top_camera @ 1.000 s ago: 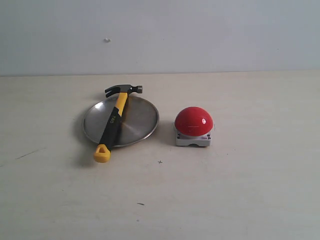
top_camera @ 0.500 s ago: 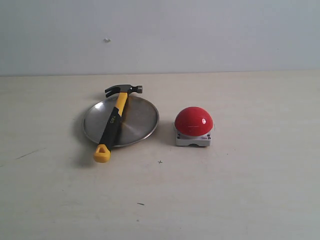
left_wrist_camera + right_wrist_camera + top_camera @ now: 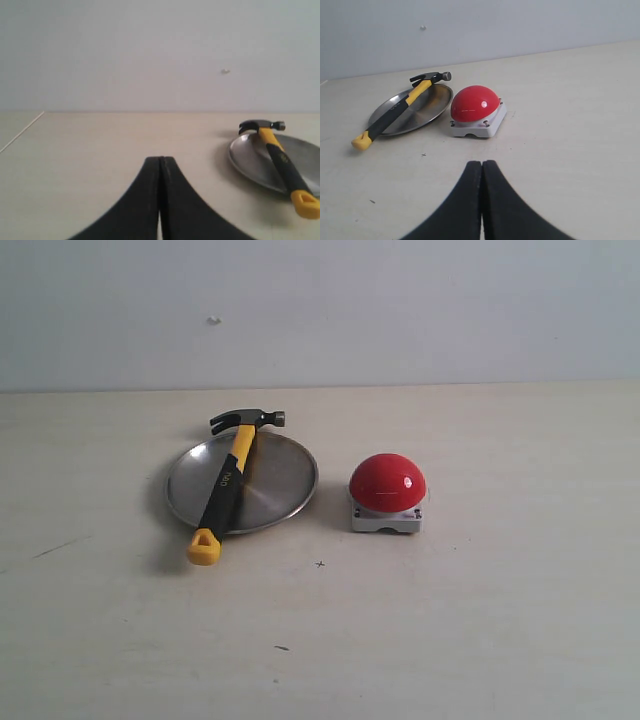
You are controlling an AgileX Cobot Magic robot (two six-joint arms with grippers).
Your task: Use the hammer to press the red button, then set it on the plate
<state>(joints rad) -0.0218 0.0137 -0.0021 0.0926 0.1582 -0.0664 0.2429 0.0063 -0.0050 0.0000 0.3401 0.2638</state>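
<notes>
My left gripper (image 3: pixel 160 161) is pinched shut on nothing, its two dark fingers (image 3: pixel 145 195) pressed flat together. My right gripper (image 3: pixel 481 165) is the same: closed and empty. Neither touches anything, and both sit well back from the plate (image 3: pixel 285 480) over bare table (image 3: pixel 480 620).

The hammer (image 3: pixel 228 483) lies across the plate's left half. Its long axis runs from the plate's far rim to its near-left rim. The dark head hangs just past the far rim, striking face turned toward the red button (image 3: pixel 387 483) and claw turned away from it. The yellow loop end sticks out over the near-left rim onto the table side. The button stands just beside the plate on its right, not touching it.

I cannot tell from here whether the button has been pressed.

If I have to pick the hammer up, I expect these risks:

- **Plate:** it is thin and slick, so a finger landing on its rim could tip or skate it into the button.
- **Grip point:** the loop end clear of the rim looks the safer hold, but it is far from the heavy head.
- **Droop:** a grip at the loop could let the head twist downward.
- **Aim:** a drooping head might hit the button's grey base instead of the dome.
</notes>
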